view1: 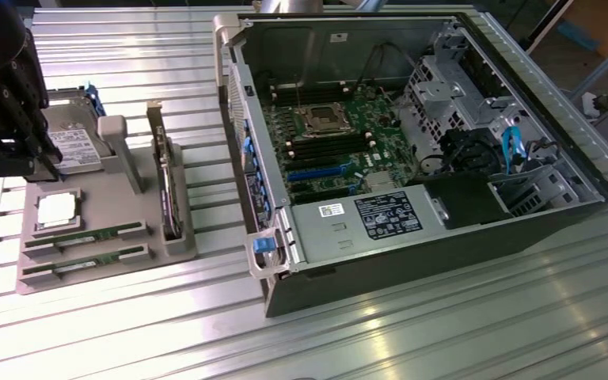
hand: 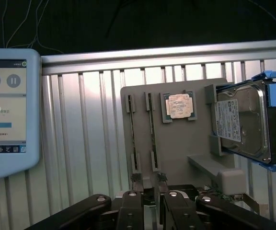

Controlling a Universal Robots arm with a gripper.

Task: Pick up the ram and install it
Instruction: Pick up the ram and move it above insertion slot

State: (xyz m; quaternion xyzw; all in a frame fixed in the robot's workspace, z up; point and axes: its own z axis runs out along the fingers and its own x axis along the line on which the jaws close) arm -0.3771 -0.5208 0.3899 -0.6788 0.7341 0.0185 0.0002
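Two ram sticks lie in slots of a grey holder tray [view1: 104, 273]: one ram [view1: 85, 237] and a second ram [view1: 85, 261] beside it. In the wrist view the same ram sticks [hand: 133, 139] [hand: 152, 136] run lengthwise away from my gripper [hand: 150, 184]. Its fingertips [hand: 138, 181] stand a little apart with nothing between them, above the near end of the tray. In the exterior view my black gripper [view1: 13, 146] hangs at that view's left, over the tray's far end.
The tray also carries a square silver processor [view1: 56, 210], a hard drive [view1: 77, 142] and an upright card [view1: 167, 186]. An open computer case [view1: 410, 134] with its motherboard [view1: 331, 138] fills the exterior view's right. A tablet [hand: 4, 110] lies beside the tray.
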